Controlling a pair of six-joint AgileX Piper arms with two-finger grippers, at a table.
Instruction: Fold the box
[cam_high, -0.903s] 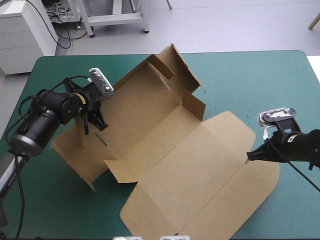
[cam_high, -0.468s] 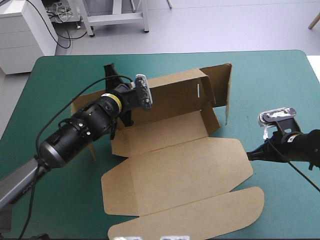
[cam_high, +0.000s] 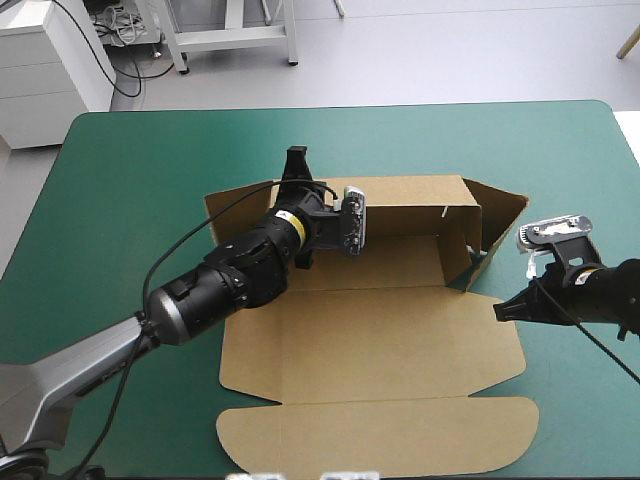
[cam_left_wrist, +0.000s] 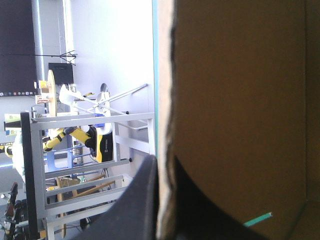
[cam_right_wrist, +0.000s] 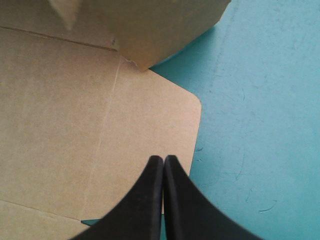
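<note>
**Box held by its rear wall; right end flap nearest the idle right gripper**

The left gripper (cam_high: 297, 165) is clamped on the top edge of the box (cam_high: 370, 345), left of the middle of its raised rear wall (cam_high: 410, 205). In the left wrist view one black finger (cam_left_wrist: 142, 200) lies against the wall's outer face, and the board runs up between the pair.

The right gripper (cam_right_wrist: 164, 160) holds nothing, its fingers pressed together in one point. It hangs over the right edge of the flat middle panel (cam_right_wrist: 60, 125), near that panel's rounded corner. Whether it touches the board cannot be told.

The box's long axis runs left to right, parallel to the table's far edge. From the right gripper, the splayed right end flap (cam_high: 500, 215) lies just beyond, toward the far edge. The right arm is plainly the nearer one to it, so bringing that flap in would likely fall to it while the left steadies the wall.

The teal-green cover (cam_high: 150, 170) shows on every side of the box, broadly to the left and right. The rounded lid flap (cam_high: 380, 440) lies close to the near edge, so there is little room that way.
</note>
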